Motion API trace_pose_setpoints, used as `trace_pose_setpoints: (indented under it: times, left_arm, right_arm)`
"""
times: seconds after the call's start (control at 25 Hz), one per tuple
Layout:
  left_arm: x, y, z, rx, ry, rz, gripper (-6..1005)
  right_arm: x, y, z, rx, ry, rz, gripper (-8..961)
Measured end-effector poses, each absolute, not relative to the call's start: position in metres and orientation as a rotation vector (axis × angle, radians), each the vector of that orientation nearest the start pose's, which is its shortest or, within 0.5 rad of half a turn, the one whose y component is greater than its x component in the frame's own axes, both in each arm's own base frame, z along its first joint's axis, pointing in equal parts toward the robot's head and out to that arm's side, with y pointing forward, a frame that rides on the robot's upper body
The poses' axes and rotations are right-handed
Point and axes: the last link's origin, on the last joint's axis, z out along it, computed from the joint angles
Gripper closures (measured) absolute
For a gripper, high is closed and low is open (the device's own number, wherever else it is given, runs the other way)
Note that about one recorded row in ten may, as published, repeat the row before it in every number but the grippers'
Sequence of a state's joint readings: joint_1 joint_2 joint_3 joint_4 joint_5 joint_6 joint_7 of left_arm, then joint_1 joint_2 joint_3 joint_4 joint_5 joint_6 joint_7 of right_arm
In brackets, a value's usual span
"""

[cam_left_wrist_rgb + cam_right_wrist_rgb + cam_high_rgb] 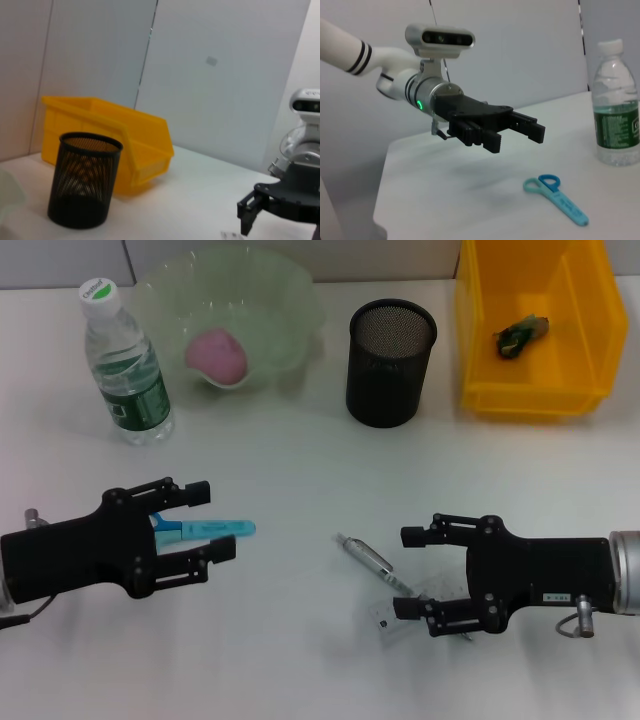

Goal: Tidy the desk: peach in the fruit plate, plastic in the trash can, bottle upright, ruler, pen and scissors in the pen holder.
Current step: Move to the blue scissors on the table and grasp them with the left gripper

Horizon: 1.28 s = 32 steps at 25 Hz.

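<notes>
Left gripper (205, 523): at 8 o'clock on the table (300, 480), fingers spread apart, nothing between them; seen from the right wrist view it hovers above the table surface.
Scissors (205, 529): blue-handled, lying flat on the table under the left gripper, blades closed and pointing toward 3 o'clock; handles partly hidden by the fingers in the head view.
Right gripper (418, 573): at 4 o'clock, fingers spread apart, pointing toward 9 o'clock; holds nothing.
Pen (375, 563): clear-bodied, lying flat and slanted just at the right gripper's open fingertips; its lower end runs under the near finger.
Ruler: cannot tell; only a faint transparent patch with dark marks shows below the pen.
Pen holder (390, 362): black mesh cup, upright at 12 o'clock.
Bottle (126, 364): upright at 10 o'clock, white cap, green label.
Fruit plate (285, 300): pale green wavy bowl at 11 o'clock, just beside the bottle.
Peach (217, 354): pink, inside the fruit plate.
Trash can (480, 330): yellow bin at 1 o'clock, beside the pen holder.
Plastic (522, 334): green and yellow scrap lying inside the trash can.
</notes>
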<state>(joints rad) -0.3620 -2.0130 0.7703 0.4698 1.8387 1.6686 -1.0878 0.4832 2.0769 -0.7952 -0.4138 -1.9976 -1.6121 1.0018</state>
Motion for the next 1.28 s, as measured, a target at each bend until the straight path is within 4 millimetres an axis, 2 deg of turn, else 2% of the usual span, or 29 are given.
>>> trace_pose_setpoints:
  times: [0.48,0.76,1.04,1.28]
  left_arm:
    - [-0.306,0.269,-0.007,-2.773,-0.513,-0.770,226]
    - [-0.287,0.289,0.005,-2.873,-0.427,-0.668,227]
    - [-0.251,0.317,0.033,-3.046,-0.309,-0.367,227]
    - [-0.226,0.333,0.035,-3.122,-0.209,0.029,228]
  right_arm:
    - [0.285,0.270,-0.049,-2.907,0.401,0.721,126]
    - [0.287,0.271,-0.050,-2.895,0.425,0.703,126]
    - [0.288,0.273,-0.049,-2.888,0.465,0.694,126]
    - [0.288,0.274,-0.048,-2.880,0.481,0.699,126]
